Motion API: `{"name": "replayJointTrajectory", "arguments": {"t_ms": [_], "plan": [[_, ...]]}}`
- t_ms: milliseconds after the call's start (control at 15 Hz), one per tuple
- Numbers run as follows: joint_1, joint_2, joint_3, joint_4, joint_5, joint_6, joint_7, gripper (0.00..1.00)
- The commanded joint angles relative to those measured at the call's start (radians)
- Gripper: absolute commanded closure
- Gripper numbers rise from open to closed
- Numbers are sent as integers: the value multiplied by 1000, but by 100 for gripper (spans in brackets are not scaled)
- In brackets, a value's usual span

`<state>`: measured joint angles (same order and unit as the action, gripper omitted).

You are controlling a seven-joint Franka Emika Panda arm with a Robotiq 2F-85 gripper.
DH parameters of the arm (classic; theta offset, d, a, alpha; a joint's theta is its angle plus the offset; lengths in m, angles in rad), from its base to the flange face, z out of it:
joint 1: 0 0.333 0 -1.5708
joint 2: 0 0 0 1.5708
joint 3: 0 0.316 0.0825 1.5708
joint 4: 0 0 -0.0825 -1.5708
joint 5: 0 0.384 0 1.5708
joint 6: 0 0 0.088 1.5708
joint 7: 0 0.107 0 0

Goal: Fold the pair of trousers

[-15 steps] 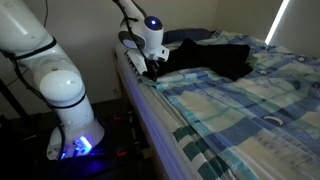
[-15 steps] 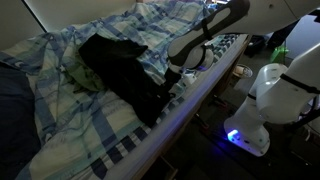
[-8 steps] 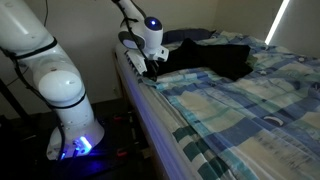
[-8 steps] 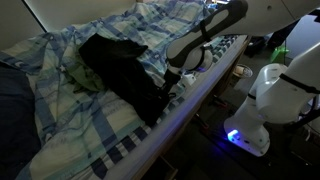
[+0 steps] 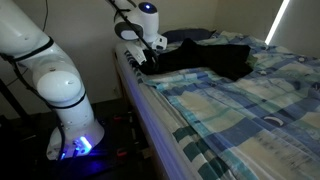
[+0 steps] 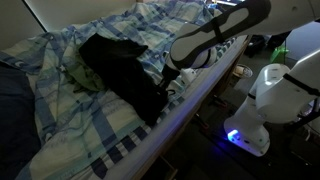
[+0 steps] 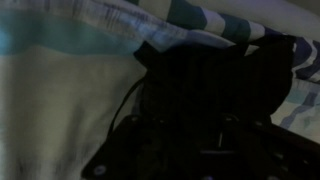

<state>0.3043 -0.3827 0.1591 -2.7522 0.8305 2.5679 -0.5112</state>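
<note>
Flat stretch of blue-white-green plaid bedsheet (image 5: 250,115) open, free passage above. Across bed's middle, rumpled black cloth trousers (image 5: 215,58) lie in way. At one end, dark blue pillow (image 6: 14,115) bulks up. Beside trousers, white robot arm (image 6: 215,30) overhangs bed edge.

A bedroom in a home.
A bed (image 5: 147,102) with a plaid bedsheet (image 5: 240,110) and a dark blue pillow (image 6: 12,105) took up most of it.

Matt black cloth pair of trousers (image 6: 120,70), soft woven plaid bedsheet (image 6: 62,122), glossy smooth white plastic arm casing (image 5: 60,85).
</note>
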Motion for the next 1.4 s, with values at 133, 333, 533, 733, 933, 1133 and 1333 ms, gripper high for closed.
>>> {"name": "replayJointTrajectory", "arguments": {"t_ms": [133,333,533,733,933,1133,1333], "plan": [[8,-137,5,27,-166,10,180,95],[13,-131,-2,67,-237,24,226,95],[39,-132,-31,61,-283,12,229,95],[53,-129,-43,59,-292,11,230,80],[54,-128,-48,59,-291,10,229,95],[94,-103,-85,99,-232,22,212,95],[143,-44,-143,171,-99,24,180,95]]}}
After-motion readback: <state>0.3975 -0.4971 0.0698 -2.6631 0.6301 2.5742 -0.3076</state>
